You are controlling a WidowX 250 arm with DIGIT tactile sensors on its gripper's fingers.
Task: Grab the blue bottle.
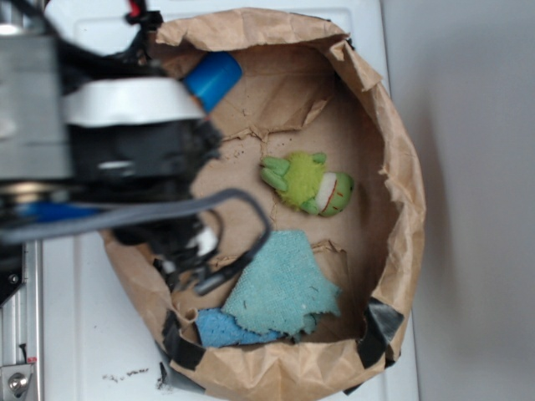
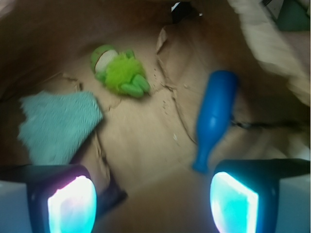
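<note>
Wrist view shows my gripper (image 2: 153, 199) with its two fingers set wide apart, one glowing pad (image 2: 72, 206) at the lower left and the other at the lower right, and nothing between them but bare brown paper. I hold nothing and touch nothing.

The bright blue smooth plastic bottle (image 2: 214, 116) lies on its side on the paper floor, its broad cylindrical body farther from me and its narrow neck pointing back toward my right finger. The lipped mouth ends just above that finger's top edge; whether they touch I cannot tell, but the bottle is not inside the gap.

Exterior view shows my arm and gripper (image 1: 196, 251) as a dark blur over the left side of a crumpled brown paper bag (image 1: 401, 167) with rolled-down walls, lying on a white surface (image 1: 92, 351). Only the bottle's rounded end (image 1: 213, 77) peeks out beside my arm, near the bag's upper left wall.

A small green plush toy (image 1: 308, 182) rests near the middle of the bag, well apart from the bottle. A teal ragged foam piece (image 1: 282, 286) lies lower down, overlapping a flat blue sponge piece (image 1: 219, 328).
</note>
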